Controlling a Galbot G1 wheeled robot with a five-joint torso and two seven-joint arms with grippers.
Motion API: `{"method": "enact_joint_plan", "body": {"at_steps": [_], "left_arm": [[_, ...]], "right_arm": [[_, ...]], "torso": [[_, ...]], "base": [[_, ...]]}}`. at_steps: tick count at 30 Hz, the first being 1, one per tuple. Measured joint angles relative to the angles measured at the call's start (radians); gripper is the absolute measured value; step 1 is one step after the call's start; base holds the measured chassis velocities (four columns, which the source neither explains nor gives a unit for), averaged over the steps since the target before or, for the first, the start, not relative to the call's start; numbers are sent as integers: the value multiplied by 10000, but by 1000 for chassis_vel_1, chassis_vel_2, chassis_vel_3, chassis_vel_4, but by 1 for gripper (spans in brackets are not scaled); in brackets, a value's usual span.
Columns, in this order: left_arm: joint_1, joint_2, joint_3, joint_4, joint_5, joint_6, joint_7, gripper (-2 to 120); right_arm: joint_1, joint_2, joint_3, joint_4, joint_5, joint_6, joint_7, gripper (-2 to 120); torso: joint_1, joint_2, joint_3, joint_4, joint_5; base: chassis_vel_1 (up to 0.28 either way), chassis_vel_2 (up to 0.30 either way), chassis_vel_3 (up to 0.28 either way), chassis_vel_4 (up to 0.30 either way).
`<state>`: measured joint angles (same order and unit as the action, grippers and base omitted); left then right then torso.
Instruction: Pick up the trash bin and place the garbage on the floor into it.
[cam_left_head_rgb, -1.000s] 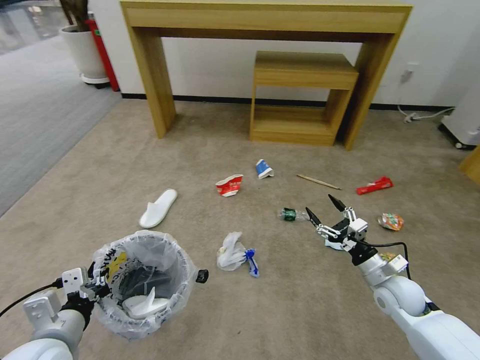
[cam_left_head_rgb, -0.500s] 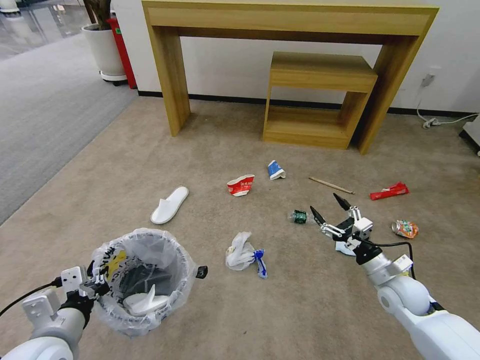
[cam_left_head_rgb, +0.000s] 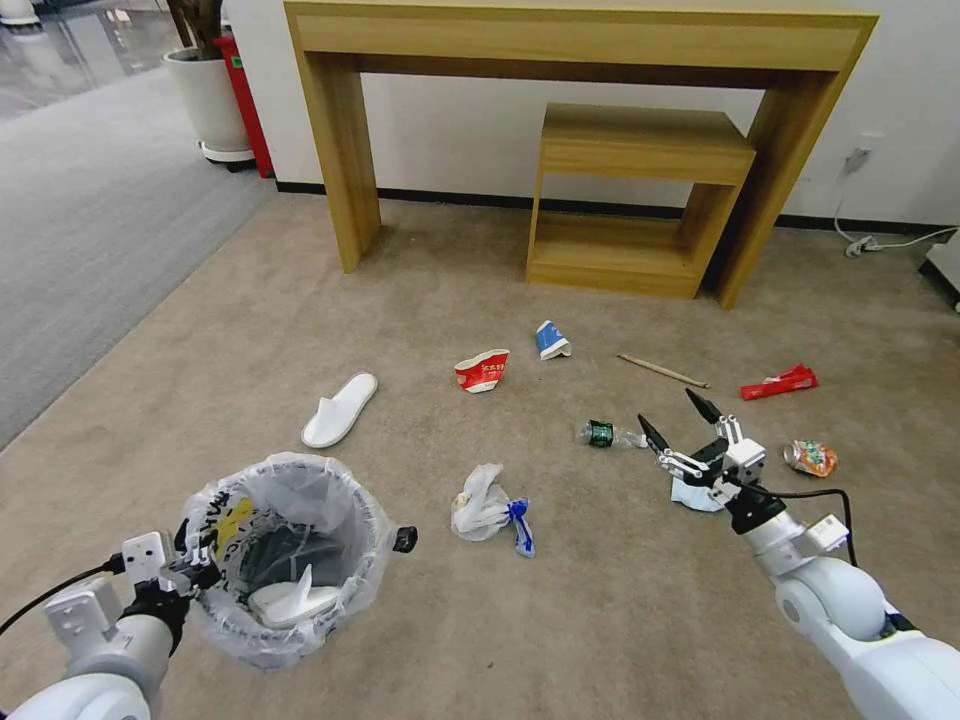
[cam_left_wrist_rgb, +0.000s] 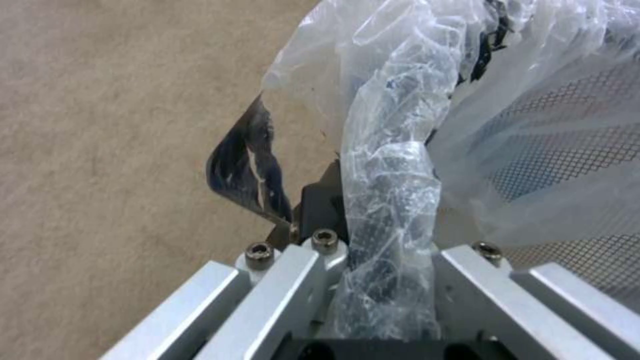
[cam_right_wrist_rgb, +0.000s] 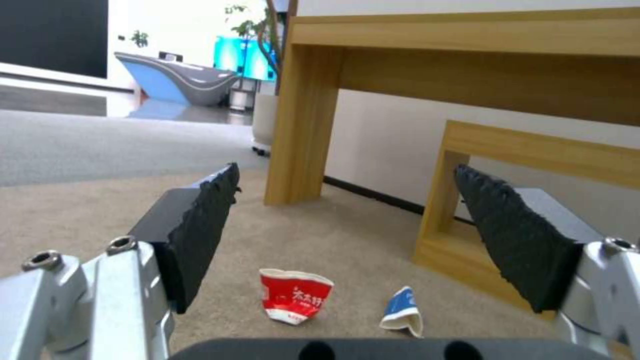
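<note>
My left gripper (cam_left_head_rgb: 200, 570) pinched the bagged rim of the trash bin (cam_left_head_rgb: 285, 555), held above the floor (cam_left_head_rgb: 600, 600). My right gripper (cam_left_head_rgb: 680, 428) hung with jaws spread above a white scrap (cam_left_head_rgb: 695, 497), between the green-label bottle (cam_left_head_rgb: 603, 433) and can (cam_left_head_rgb: 810, 457); red cup (cam_right_wrist_rgb: 293, 301) and blue cup (cam_right_wrist_rgb: 403, 316) lay beyond, unobstructed.

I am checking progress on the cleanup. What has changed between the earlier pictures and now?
The right claw, open and empty, has shifted a little to the right and away, above the carpet near the green-label bottle. One second ago the whole head view shifted, so the camera moved, not the litter. The left claw stays shut on the trash bin rim; the white slipper lies as before.
</note>
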<state>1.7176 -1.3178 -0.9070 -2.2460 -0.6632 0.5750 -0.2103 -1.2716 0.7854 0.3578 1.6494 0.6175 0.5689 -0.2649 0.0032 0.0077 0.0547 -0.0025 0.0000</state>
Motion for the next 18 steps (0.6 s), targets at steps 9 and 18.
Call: {"method": "enact_joint_plan", "body": {"at_steps": [9,18], "left_arm": [[43,-58,-59,-140,-43,63,-35,1],[60,-161,34,-165,20,62,15,1]], "right_arm": [[-48,23,101,52,-143,-149,89,78],[-228,40,279,73,-245,-205,162,70]], "torso": [[0,0,0,0,0],[0,0,-1,0,-2]], "base": [[0,0,0,0],[0,0,0,0]]}}
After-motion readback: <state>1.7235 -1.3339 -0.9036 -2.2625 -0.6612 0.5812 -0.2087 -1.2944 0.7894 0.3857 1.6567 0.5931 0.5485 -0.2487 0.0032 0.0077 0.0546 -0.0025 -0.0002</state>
